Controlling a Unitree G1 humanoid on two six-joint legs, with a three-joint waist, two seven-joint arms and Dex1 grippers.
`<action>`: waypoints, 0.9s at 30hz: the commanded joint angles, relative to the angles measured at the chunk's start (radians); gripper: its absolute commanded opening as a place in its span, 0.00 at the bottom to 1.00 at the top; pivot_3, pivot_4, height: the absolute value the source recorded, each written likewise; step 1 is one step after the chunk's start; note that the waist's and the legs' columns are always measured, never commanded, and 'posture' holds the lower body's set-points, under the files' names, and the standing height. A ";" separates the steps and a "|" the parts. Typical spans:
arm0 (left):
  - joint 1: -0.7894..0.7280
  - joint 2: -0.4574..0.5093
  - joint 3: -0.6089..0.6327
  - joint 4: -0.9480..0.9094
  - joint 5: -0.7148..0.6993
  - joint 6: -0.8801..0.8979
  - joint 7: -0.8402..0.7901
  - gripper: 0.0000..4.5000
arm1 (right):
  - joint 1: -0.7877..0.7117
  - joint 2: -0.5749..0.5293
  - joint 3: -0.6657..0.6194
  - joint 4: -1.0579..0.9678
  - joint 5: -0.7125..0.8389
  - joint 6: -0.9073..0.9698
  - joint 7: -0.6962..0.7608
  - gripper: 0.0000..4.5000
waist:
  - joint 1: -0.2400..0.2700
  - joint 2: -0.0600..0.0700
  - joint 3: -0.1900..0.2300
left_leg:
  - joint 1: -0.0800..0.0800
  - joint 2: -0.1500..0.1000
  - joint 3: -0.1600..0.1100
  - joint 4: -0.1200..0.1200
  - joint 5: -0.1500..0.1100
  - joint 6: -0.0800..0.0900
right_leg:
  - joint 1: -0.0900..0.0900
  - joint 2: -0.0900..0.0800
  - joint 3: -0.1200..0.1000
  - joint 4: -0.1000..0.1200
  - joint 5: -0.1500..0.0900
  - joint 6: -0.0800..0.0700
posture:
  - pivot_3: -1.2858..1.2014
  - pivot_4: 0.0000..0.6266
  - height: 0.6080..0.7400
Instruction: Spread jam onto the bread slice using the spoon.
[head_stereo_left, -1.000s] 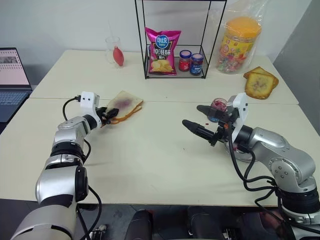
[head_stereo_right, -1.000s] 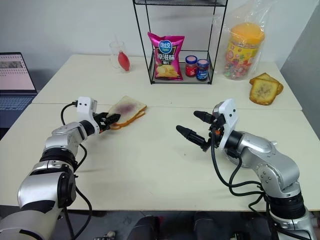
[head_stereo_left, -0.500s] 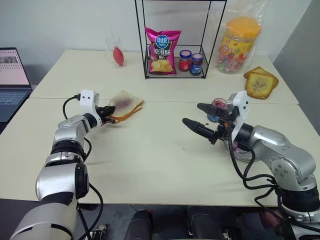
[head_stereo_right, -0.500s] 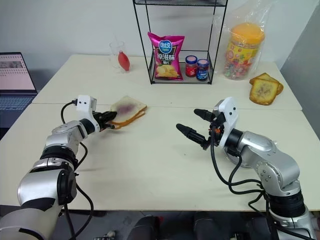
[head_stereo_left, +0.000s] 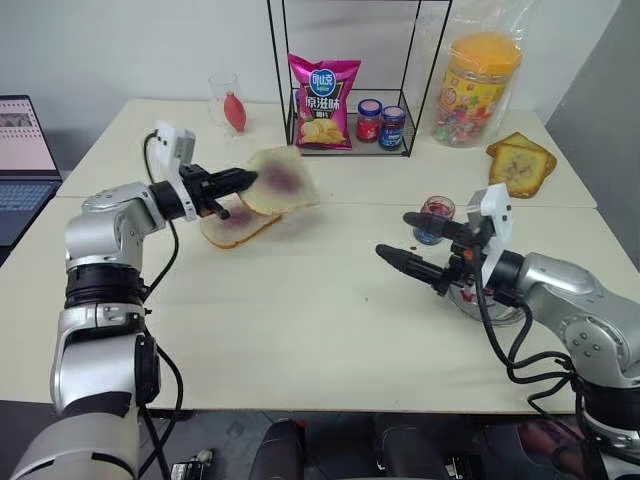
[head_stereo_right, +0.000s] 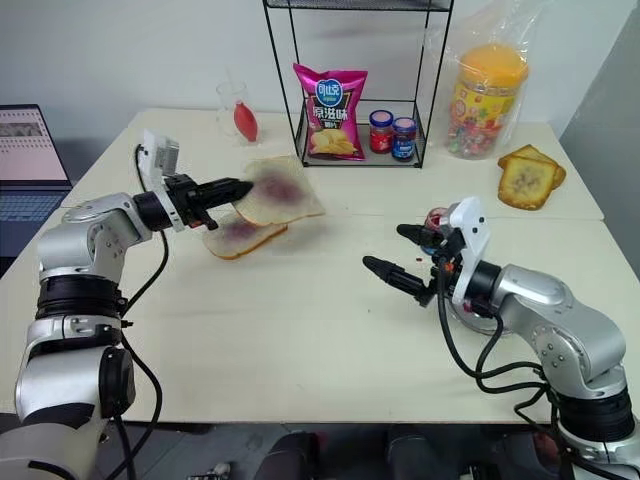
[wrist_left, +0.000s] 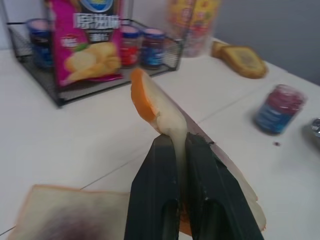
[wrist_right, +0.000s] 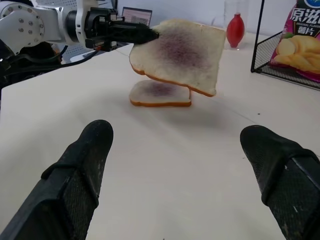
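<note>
Right eye view: we list the left gripper (head_stereo_right: 238, 187) clamped on the edge of the bread slice (head_stereo_right: 283, 190), held clear of the table (head_stereo_right: 300, 320), jam (head_stereo_right: 281, 188) smeared on its face. A second slice (head_stereo_right: 240, 235) lies at its seven o'clock. The right gripper (head_stereo_right: 398, 254), jaws spread and empty, sits at four o'clock.

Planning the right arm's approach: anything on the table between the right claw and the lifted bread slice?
Bare tabletop only, as the right wrist view shows between the right claw and the bread slice; a second slice lies under it.
</note>
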 joint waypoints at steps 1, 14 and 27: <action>0.059 0.046 -0.104 -0.267 -0.084 0.139 -0.134 0.01 | 0.028 -0.077 -0.077 -0.088 0.102 0.053 0.057 1.00 | 0.000 0.000 0.000 | 0.001 0.000 0.000 0.000 0.000 0.000 | 0.000 0.000 0.000 0.000 0.000 0.000 | 0.52 0.24 1.00; 0.149 -0.105 -0.351 -0.135 0.179 -0.205 0.009 0.01 | 0.222 -0.186 -0.082 -0.180 0.151 0.084 0.068 1.00 | 0.002 0.000 0.000 | 0.005 0.000 0.001 0.003 0.000 0.000 | 0.005 0.001 0.002 0.000 -0.002 0.002 | 0.52 0.24 1.00; 0.142 -0.116 -0.339 0.002 0.217 -0.332 -0.033 0.13 | 0.291 -0.190 -0.082 -0.169 0.038 0.015 0.068 1.00 | 0.005 0.000 0.000 | 0.003 0.000 0.001 0.002 0.000 0.000 | 0.003 0.001 0.002 -0.001 -0.002 0.002 | 0.52 0.24 1.00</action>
